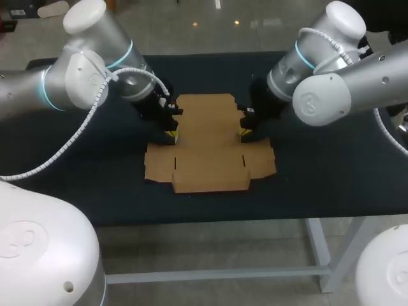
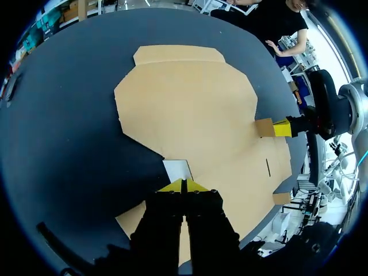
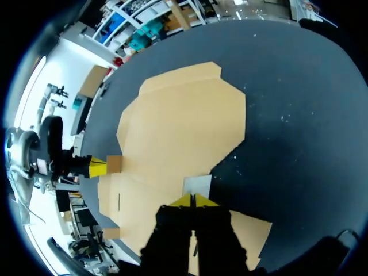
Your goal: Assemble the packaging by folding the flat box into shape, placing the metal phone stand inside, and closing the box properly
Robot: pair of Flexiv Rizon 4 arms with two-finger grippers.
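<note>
Barely started: flat box [image 1: 207,143] lies unfolded mid-table [image 1: 76,178], left gripper [image 1: 172,136] and right gripper [image 1: 244,132] each pinched narrow on one of its opposite side edges, so folding, loading the phone stand (not in sight) and closing all remain.

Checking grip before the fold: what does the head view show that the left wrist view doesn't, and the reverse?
Head view only: the left arm and right arm together, though cut off by the picture's edges, and the flat box's whole outline, near flaps included. Left wrist view only: a small pale tab apparently pinched at the left jaws' closed yellow tips, and the right jaws gripping the opposite tab. Both: the box lying flat on the dark table, one set of jaws at each side.
</note>
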